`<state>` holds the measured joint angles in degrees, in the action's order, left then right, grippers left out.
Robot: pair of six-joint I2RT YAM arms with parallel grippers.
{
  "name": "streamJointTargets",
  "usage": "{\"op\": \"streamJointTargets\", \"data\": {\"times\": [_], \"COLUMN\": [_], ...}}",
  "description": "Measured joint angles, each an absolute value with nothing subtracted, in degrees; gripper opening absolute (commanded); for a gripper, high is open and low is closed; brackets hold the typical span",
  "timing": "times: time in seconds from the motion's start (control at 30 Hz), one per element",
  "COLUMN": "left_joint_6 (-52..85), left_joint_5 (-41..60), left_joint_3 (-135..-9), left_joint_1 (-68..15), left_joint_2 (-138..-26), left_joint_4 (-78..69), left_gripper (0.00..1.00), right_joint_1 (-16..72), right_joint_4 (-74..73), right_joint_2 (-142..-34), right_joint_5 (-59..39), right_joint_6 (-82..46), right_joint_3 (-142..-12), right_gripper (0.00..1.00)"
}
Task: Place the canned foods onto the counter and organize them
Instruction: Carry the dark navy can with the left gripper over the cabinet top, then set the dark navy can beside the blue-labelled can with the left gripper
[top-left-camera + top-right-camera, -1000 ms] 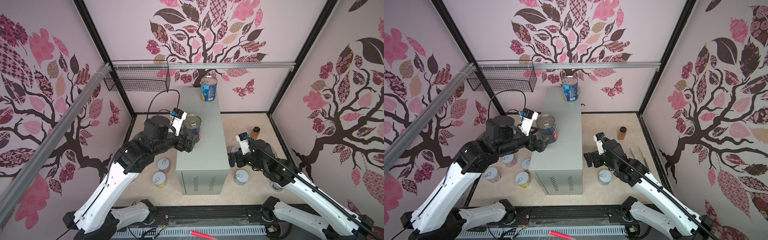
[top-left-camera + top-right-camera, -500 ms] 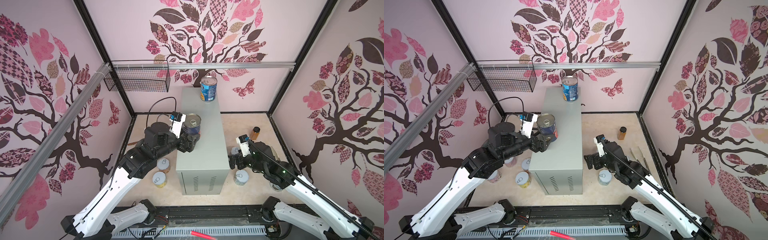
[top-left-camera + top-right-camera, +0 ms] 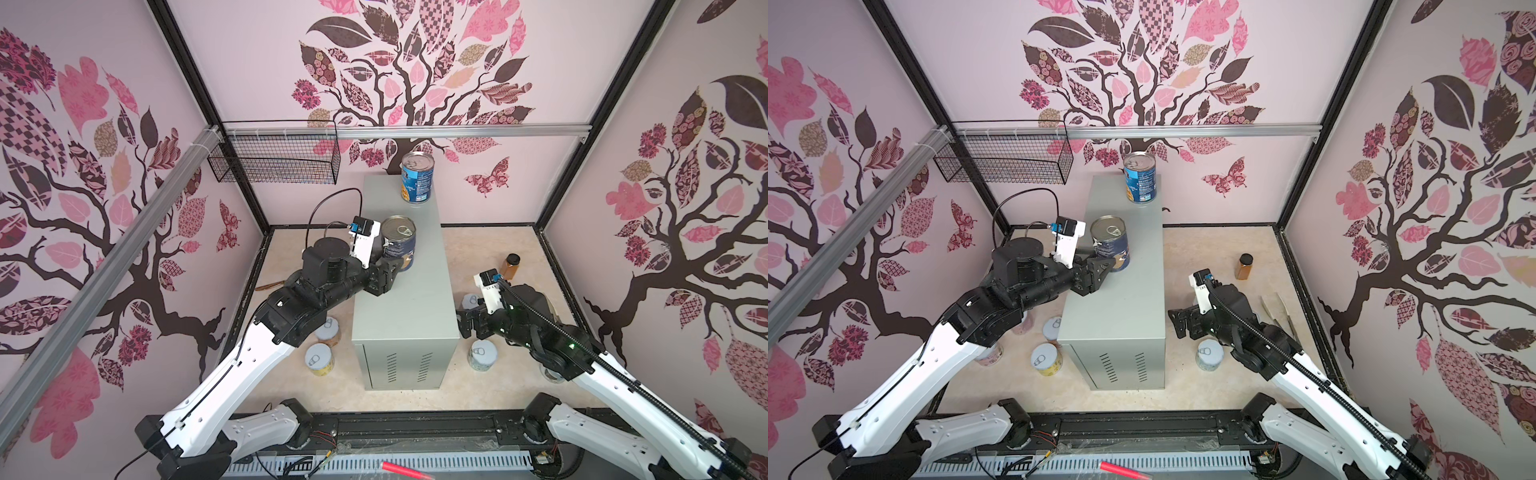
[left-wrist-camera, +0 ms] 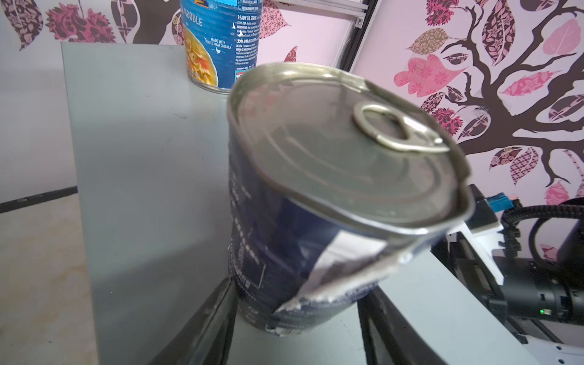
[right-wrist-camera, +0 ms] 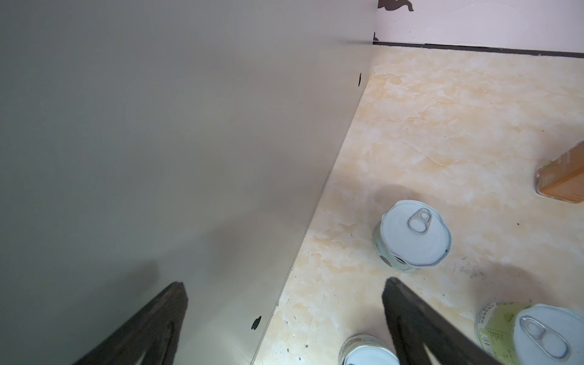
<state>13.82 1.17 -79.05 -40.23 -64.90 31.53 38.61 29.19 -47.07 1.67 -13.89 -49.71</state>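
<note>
Black jaws on the left gripper were clamped against both sides of the dark blue can, low near its foot, probably because so low a grip would steady the tall tin while its base appeared to sit on the counter. That can, its label torn, stood about midway along the grey top, towards the left edge. It was well apart from the blue noodle soup can at the far end, which suggested a row built from the back. The right gripper hung spread wide and empty beside the counter's right wall, above the short white-lidded cans on the marbled floor, seemingly poised for the nearest. More short cans stood left of the counter.
</note>
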Motion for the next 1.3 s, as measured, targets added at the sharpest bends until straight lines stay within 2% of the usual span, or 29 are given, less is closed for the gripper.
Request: {"op": "streamJointTargets", "data": {"times": [0.07,0.13,0.4,0.6,0.83,1.03,1.3], "left_joint_6": [13.7,13.8,13.4,13.1,11.8,12.0,10.5], "left_joint_5": [1.1,1.2,0.2,-1.1,-1.1,1.0,0.0], "left_joint_3": [-79.2,-79.4,-79.4,-79.3,-79.3,-79.3,-83.0], "left_joint_1": [-40.2,-40.2,-40.2,-40.2,-39.3,-35.1,-32.2], "left_joint_2": [-65.5,-66.5,-68.2,-68.8,-69.9,-72.5,-78.6], "left_joint_4": [31.1,31.0,28.7,24.8,21.2,16.7,13.7], "left_gripper": [0.82,0.9,0.93,0.9,0.79,0.67,0.6], "right_joint_1": [38.6,38.6,38.6,38.6,38.6,38.6,38.6], "right_joint_4": [28.9,28.9,28.9,28.8,28.2,27.6,27.1], "right_joint_2": [-46.7,-46.5,-46.1,-46.0,-45.9,-45.6,-45.6], "right_joint_5": [1.7,1.7,1.5,0.4,-1.1,-1.7,-2.4], "right_joint_6": [-13.9,-13.9,-13.9,-13.9,-13.9,-14.0,-14.1], "right_joint_3": [-49.5,-49.3,-49.1,-49.1,-49.1,-48.5,-48.1], "right_gripper": [1.0,1.0,1.0,1.0,1.0,1.0,1.0]}}
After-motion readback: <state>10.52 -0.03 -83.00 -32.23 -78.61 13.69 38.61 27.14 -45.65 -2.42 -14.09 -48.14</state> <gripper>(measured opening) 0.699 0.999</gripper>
